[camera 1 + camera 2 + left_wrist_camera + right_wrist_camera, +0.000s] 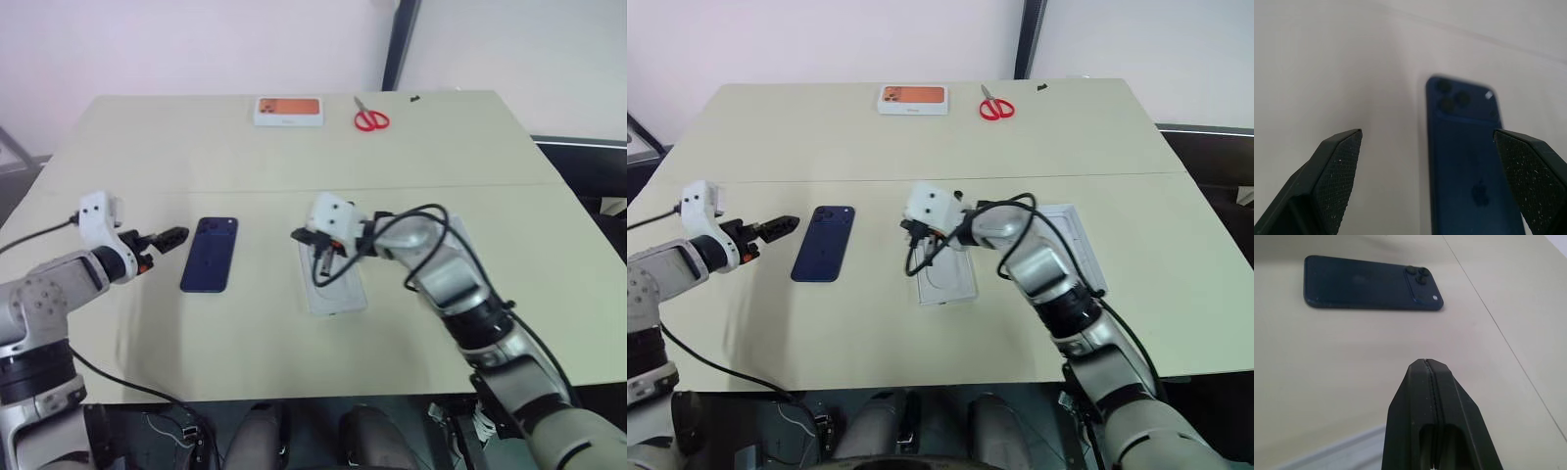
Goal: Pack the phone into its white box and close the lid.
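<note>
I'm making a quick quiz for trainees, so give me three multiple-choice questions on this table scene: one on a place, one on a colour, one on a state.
1. Where does the phone lie?
A. bare table
B. inside the white box
C. under the scissors

2. What colour are the scissors' handles?
A. red
B. green
C. yellow

3. How do the right gripper's jaws stand?
A. wide open
B. closed on the phone
C. shut, empty

Key: A, it rests camera side up on the table, left of the white box; A, red loops at the far edge; C, fingers pressed together with nothing between.
</note>
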You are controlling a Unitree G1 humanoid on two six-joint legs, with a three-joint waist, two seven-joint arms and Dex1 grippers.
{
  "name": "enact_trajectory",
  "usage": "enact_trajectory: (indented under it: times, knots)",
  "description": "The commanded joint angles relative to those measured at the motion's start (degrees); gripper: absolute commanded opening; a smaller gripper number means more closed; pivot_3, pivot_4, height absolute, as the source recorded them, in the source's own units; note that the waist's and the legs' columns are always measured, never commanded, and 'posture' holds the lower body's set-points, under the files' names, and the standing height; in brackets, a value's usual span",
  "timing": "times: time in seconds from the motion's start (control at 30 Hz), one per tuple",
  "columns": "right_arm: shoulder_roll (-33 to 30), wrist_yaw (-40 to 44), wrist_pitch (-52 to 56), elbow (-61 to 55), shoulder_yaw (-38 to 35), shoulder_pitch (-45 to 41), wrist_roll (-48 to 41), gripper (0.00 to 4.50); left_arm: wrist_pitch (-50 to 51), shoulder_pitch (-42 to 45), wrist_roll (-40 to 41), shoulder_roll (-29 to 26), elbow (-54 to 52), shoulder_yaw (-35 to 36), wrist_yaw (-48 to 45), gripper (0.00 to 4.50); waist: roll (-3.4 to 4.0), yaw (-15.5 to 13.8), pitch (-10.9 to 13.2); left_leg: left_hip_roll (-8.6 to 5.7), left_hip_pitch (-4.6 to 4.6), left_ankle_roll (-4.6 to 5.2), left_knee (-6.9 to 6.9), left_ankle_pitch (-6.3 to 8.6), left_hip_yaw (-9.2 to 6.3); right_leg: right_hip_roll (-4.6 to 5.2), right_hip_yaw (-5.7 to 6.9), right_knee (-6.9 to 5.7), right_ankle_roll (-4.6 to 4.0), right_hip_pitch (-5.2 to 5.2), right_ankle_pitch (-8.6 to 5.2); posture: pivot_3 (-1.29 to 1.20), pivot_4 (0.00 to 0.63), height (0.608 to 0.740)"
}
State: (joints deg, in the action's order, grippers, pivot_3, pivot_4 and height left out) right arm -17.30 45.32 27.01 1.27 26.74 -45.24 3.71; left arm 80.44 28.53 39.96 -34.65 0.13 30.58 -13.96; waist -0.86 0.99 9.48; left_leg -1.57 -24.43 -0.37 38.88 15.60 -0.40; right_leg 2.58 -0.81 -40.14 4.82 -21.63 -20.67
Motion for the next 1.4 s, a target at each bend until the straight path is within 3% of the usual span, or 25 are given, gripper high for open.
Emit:
enact_trajectory:
  times: [0.03, 0.27, 0.57, 1.1, 1.4]
  knots:
    - [2.76, -1.86, -5.58, 4.55, 4.7, -2.35, 4.99, 0.03, 6.68, 4.17, -0.04, 0.23, 2.02, 0.83, 1.31, 4.5, -0.03, 0.06, -0.02, -0.01, 0.0, 0.0, 0.01, 0.0, 0.0, 0.0, 0.0, 0.0, 0.0, -0.02, 0.0, 0.0, 0.15, 0.74]
    - [8.46, -3.34, -13.1, 13.22, 9.52, -4.03, 10.47, 0.03, 11.98, 6.27, -1.88, 1.38, 5.84, -1.06, 1.83, 4.5, -0.03, 0.35, -0.03, -0.02, 0.01, -0.08, -0.01, -0.04, 0.01, 0.01, 0.0, -0.01, 0.0, -0.03, 0.0, 0.0, 0.15, 0.74]
    - [14.3, -6.62, -18.88, 24.51, 11.16, -6.17, 15.75, 0.03, 12.06, 4.32, 5.37, 3.11, 5.83, -3.08, 2.12, 4.5, -0.02, -0.07, -0.06, -0.06, 0.07, -0.13, 0.0, -0.06, -0.02, 0.05, 0.0, -0.01, 0.0, -0.17, 0.0, 0.0, 0.15, 0.74]
    - [16.05, -7.22, -23.31, 28.71, 9.84, -6.03, 18.79, 0.03, 12.06, 2.42, 19.61, 6.54, 3.32, -2.87, 10.15, 4.5, -0.02, -0.17, -0.07, -0.1, 0.1, -0.13, 0.0, -0.06, -0.12, 0.06, 0.0, -0.01, 0.0, -0.1, 0.0, 0.0, 0.15, 0.74]
    - [15.0, -6.84, -23.5, 27.34, 9.78, -4.81, 19.08, 0.03, 12.06, 4.83, 18.32, 6.94, 5.03, 3.13, 14.09, 4.5, -0.02, -0.07, -0.07, -0.1, 0.1, -0.13, 0.0, -0.06, -0.13, 0.06, 0.01, -0.01, 0.0, -0.1, 0.0, 0.0, 0.15, 0.74]
